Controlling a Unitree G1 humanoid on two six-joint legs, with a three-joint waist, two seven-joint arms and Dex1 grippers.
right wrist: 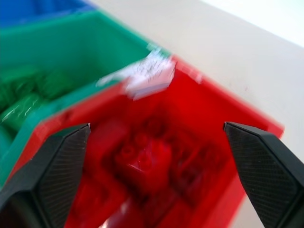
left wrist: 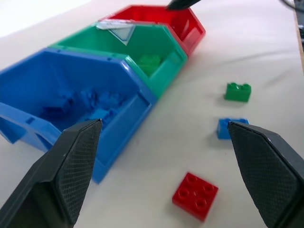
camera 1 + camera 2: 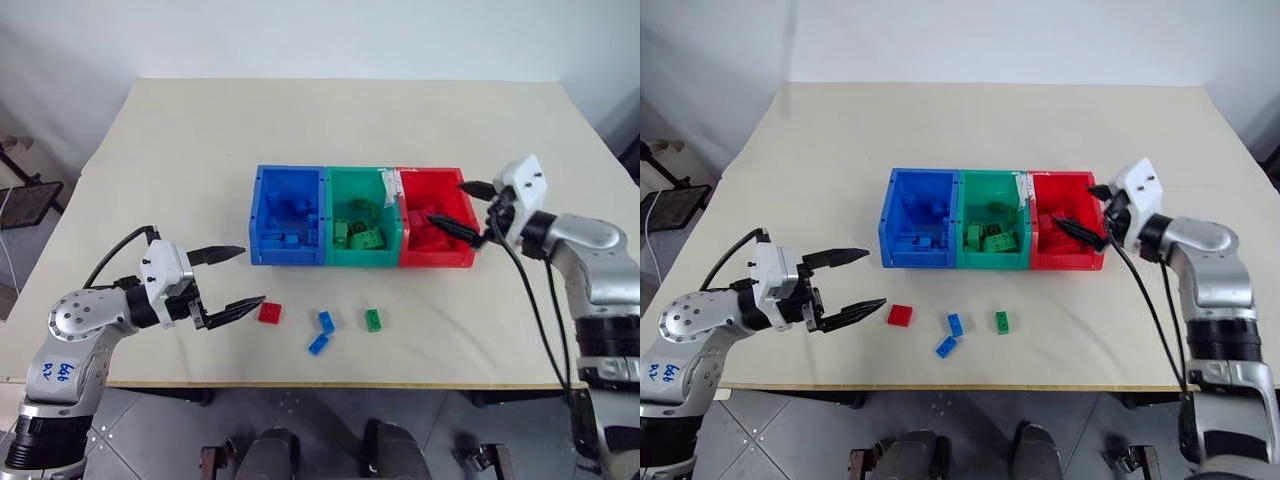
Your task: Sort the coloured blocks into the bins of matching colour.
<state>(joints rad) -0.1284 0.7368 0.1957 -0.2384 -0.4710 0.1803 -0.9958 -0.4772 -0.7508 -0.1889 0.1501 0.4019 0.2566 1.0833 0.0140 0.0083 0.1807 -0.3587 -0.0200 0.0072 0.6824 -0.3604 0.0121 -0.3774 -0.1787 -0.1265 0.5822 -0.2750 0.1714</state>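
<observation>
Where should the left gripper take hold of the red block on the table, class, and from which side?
Probably across two opposite flat side walls of the red block, coming down from above. It lies flat, studs up, apart from the other blocks, and the left gripper is open beside it.

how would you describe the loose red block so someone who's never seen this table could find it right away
Start at the row of three joined bins mid-table and look at the bare table in front of the blue bin. The red block lies there, next to the open left gripper. It is the only red of the four loose blocks, square and flat with four studs; its neighbours are two blue blocks and one green.
</observation>
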